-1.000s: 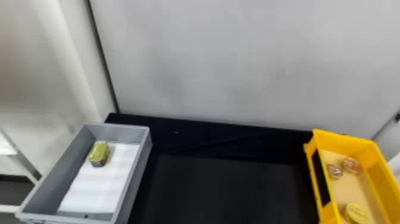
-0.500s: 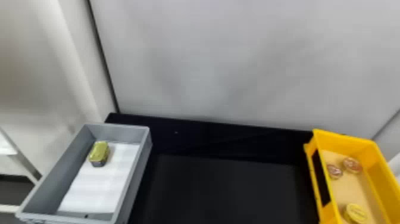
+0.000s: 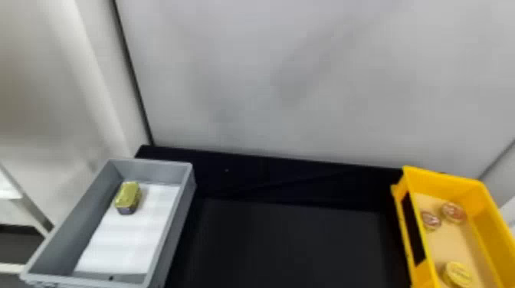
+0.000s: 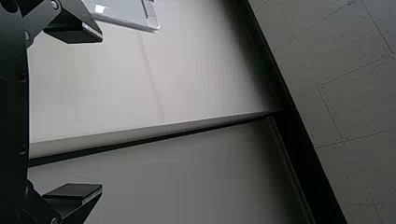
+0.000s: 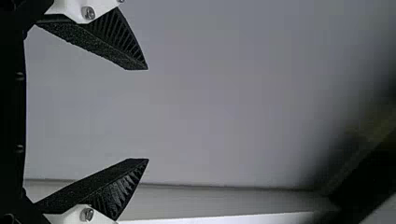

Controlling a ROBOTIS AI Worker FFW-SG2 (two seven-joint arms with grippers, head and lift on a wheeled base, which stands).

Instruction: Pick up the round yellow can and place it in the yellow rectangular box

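Round yellow can (image 3: 458, 274) sits inside the yellow rectangular box (image 3: 444, 178), nearer the robot than the two reddish round tins (image 3: 453, 211). Left gripper (image 4: 102, 113): fingers wide apart, holding nothing. Right gripper (image 5: 148, 114): fingers well apart, likewise unloaded.

From my head I look forward and down—over the desk (image 3: 291, 241) to a pale wall (image 3: 306, 76). Each wrist camera looks out close behind its jaws: left towards panels (image 4: 163, 70) and speckled tiles (image 4: 345, 84), right towards a pale surface (image 5: 233, 102)—any overlap, I can't tell.
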